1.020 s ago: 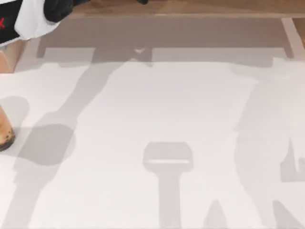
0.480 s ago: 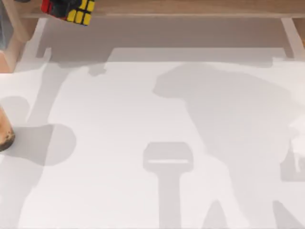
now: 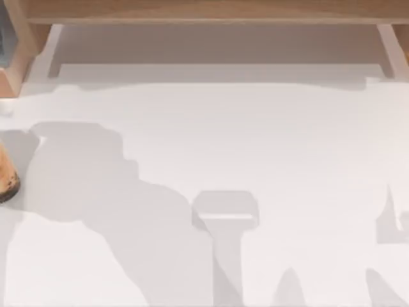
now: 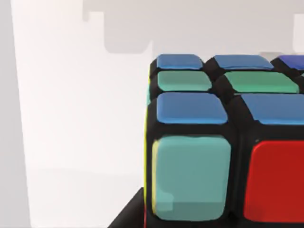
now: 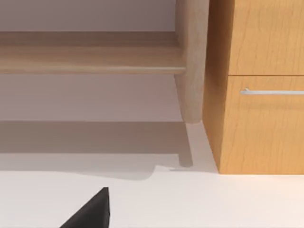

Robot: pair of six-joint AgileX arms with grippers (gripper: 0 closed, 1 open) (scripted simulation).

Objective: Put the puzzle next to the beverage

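The puzzle (image 4: 223,142) looks light, rigid and slick-stickered, so grab flat opposite faces; beverage (image 3: 6,179) sits at 9 o'clock, can't tell either gripper's fingers.

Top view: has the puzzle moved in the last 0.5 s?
Yes. It hung by the wooden shelf at upper left; it has since left that spot. The puzzle sits close before the left wrist camera.

The puzzle (image 4: 223,142) looks like smooth plastic, its stickers glossy in a black frame; the bench (image 3: 255,141) is matt white; the cabinet (image 5: 261,85) shows grained wood with a metal handle (image 5: 273,91).
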